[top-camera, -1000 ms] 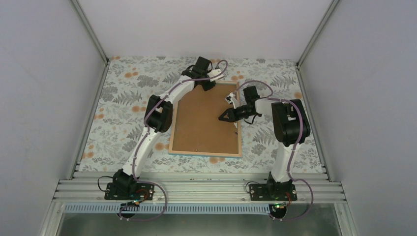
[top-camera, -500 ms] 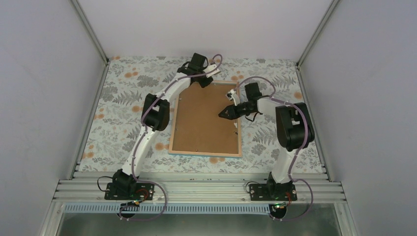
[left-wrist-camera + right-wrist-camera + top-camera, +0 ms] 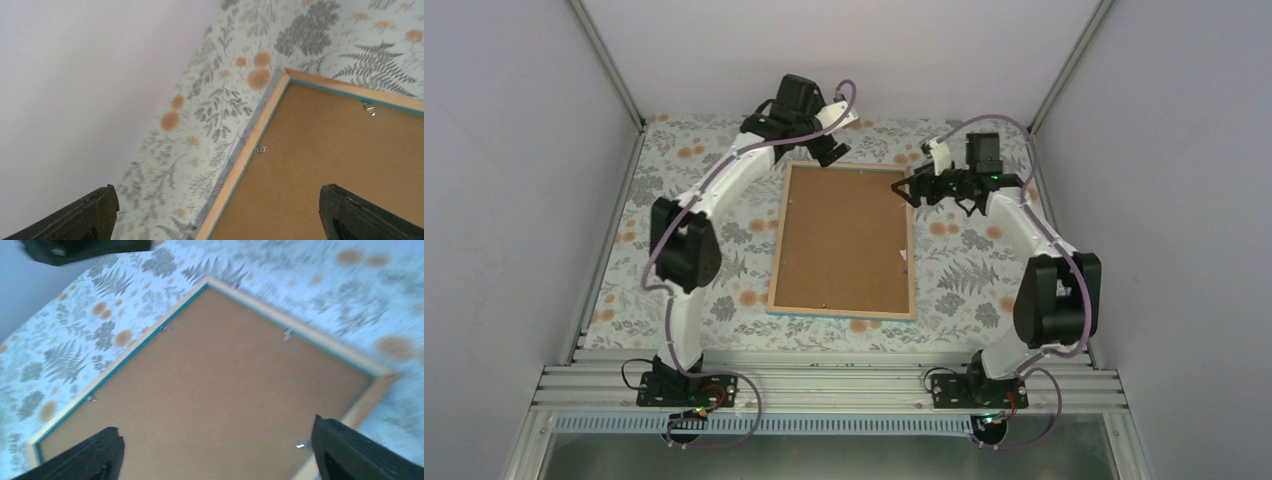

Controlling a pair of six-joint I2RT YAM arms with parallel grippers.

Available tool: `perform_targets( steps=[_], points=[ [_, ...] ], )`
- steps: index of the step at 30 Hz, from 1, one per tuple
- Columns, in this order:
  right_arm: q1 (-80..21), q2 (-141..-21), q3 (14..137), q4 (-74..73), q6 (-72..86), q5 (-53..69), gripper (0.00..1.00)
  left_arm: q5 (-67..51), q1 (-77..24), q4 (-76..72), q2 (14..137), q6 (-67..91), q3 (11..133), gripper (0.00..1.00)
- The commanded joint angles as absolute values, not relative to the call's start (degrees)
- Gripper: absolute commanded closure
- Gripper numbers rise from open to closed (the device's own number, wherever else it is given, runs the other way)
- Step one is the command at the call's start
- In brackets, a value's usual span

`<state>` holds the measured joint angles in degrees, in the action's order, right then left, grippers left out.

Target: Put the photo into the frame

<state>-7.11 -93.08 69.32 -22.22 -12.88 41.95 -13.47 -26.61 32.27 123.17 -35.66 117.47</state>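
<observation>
The frame (image 3: 842,311) lies face down on the floral table, its light wood edges around a brown backing board (image 3: 844,235) held by small metal clips. The photo is hidden. My left gripper (image 3: 827,152) hovers open over the frame's far-left corner. In the left wrist view, its fingers (image 3: 90,215) stand wide apart above the frame's wood edge (image 3: 248,150) and board (image 3: 325,165). My right gripper (image 3: 914,189) hangs open over the far-right corner. The right wrist view shows the board (image 3: 215,375) and the frame's edge (image 3: 320,340) between spread fingers (image 3: 360,455), nothing held.
Floral-patterned cloth (image 3: 674,200) covers the table. White walls with aluminium posts close in the left, right and far sides. An aluminium rail (image 3: 824,385) carrying both arm bases runs along the near edge. The left arm's gripper (image 3: 75,247) shows at the top of the right wrist view.
Both grippers have opened wide and lifted off the backing board. The left arm has drawn back toward the far-left corner, the right arm toward the far-right corner.
</observation>
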Motion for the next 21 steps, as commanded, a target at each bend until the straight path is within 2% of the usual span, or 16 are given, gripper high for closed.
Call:
perform_targets(
  steps=[1, 4, 8, 10, 13, 14, 16, 18, 21],
  points=[
    [-5.1, -87.5, 72.7, -23.2, -15.0, 37.9, 0.01, -11.6, -27.3, 33.4, 113.4, -37.8, 111.6, 0.0],
    [-4.4, -84.2, 73.5, -22.6, -14.4, 35.0, 0.0, -9.3, -27.4, 33.1, 106.4, -37.2, 105.5, 0.0],
    [-4.3, -81.2, 72.9, -18.5, -7.0, 27.8, 0.0, -8.9, -27.0, 23.4, 93.9, -38.5, 89.7, 0.0],
    [-4.2, -80.9, 72.7, -18.6, -4.4, 25.9, 0.0, -9.5, -27.1, 26.4, 91.4, -40.0, 85.9, 0.0],
    [-3.5, -82.1, 72.9, -22.3, -5.0, 33.3, 0.0, -18.3, -27.2, 41.9, 92.8, -44.6, 88.4, 0.0],
    [-3.2, -82.3, 72.4, -23.7, -4.7, 35.9, 0.0, -20.2, -27.3, 41.9, 91.5, -43.7, 86.4, 0.0],
    [-2.8, -82.1, 70.2, -23.9, -3.2, 39.0, 0.0, -20.7, -29.2, 36.2, 86.2, -43.2, 78.1, 0.0],
    [-2.1, -81.1, 67.2, -23.2, -2.1, 40.9, 0.0, -16.3, -34.0, 29.2, 79.9, -43.6, 67.4, 0.0],
    [-1.2, -79.2, 63.5, -22.9, -1.9, 42.2, 0.0, -11.5, -42.6, 25.7, 77.3, -43.4, 59.0, 0.0]
  ],
)
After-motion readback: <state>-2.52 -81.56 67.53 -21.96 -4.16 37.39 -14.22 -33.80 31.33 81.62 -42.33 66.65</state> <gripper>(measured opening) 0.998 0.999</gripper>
